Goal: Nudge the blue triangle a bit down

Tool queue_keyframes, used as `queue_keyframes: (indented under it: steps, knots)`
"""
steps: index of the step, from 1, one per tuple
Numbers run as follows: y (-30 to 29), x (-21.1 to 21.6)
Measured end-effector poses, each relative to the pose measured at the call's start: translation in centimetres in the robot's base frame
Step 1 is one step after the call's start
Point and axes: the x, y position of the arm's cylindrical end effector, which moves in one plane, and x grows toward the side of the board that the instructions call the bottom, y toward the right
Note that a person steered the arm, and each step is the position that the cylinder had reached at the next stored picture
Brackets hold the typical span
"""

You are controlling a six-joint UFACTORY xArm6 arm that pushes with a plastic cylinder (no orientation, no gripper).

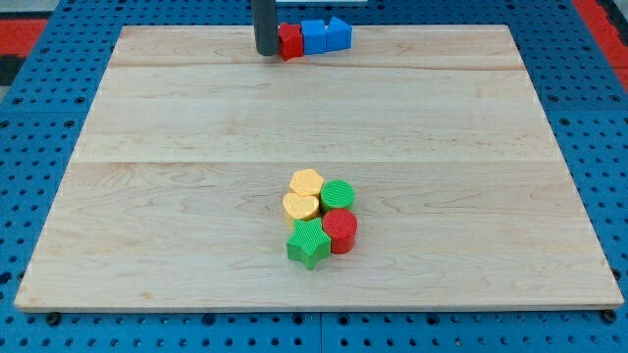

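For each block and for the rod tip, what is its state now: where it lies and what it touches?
my tip: top edge, against red block's left
red block: touches blue cube
blue cube: between red block and blue triangle
blue triangle: row's right end
yellow hexagon, yellow heart, green cylinder, red cylinder, green star: clustered, lower centre

A pale wooden board (196, 147), made of planks with seams running left to right, fills most of the view. It rests on a blue perforated surface (39, 196), visible at 9, 3 and 6 o'clock. Red areas (29, 29) show at 10 and 2 o'clock. Lighting is even.
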Motion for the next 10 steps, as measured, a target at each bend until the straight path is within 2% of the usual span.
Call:
queue_keyframes:
  steps: [3, 4, 5, 6, 10]
  knots:
    - [1.2, 0.0]
    - [-2.4, -0.2]
    - [-4.5, -3.2]
    - [-3.5, -5.0]
    - [0.8, -4.9]
